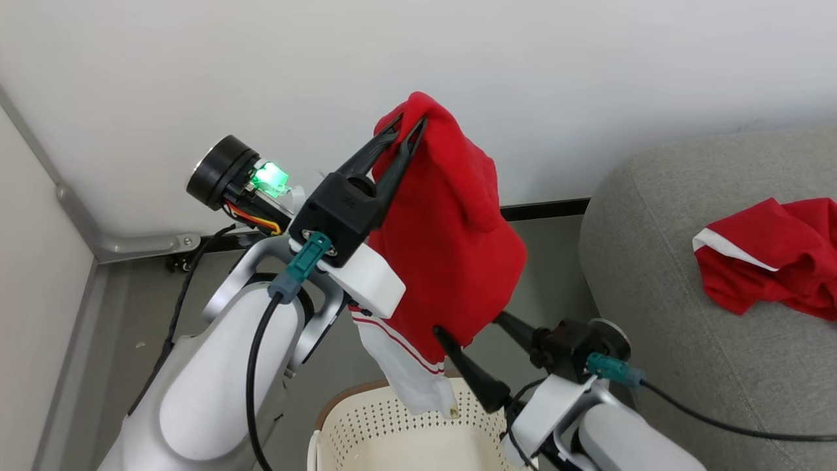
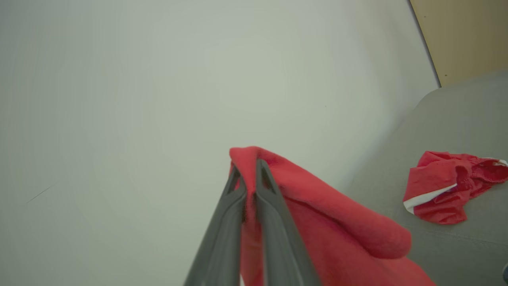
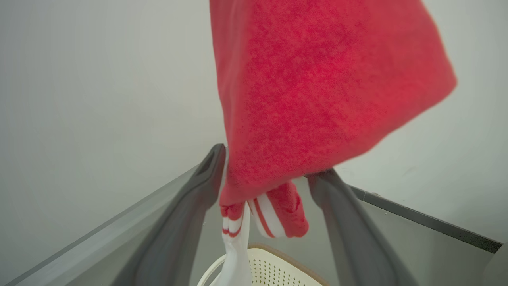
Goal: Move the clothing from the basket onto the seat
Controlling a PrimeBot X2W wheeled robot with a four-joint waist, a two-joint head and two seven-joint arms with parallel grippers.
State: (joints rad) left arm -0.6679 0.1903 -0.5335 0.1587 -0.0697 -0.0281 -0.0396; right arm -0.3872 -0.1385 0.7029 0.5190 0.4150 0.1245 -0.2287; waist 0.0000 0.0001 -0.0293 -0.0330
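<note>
My left gripper (image 1: 402, 134) is raised high and shut on the top fold of a red garment (image 1: 451, 261). The garment hangs down from it, and its white, red-striped end (image 1: 409, 373) dangles over the cream basket (image 1: 366, 425) at the bottom edge. In the left wrist view the two fingers (image 2: 246, 169) pinch the red fabric (image 2: 325, 214). My right gripper (image 1: 467, 325) stands open just below, and the garment's lower edge (image 3: 309, 87) hangs between its spread fingers (image 3: 210, 174). Another red garment with a white band (image 1: 771, 261) lies on the grey sofa seat (image 1: 654, 294).
A white wall with a dark baseboard (image 1: 543, 209) stands close behind the arms. A grey metal rail (image 1: 124, 245) runs along the floor corner at left. The sofa's rounded arm (image 2: 456, 119) is at my right, with bare cushion around the lying garment (image 2: 444, 190).
</note>
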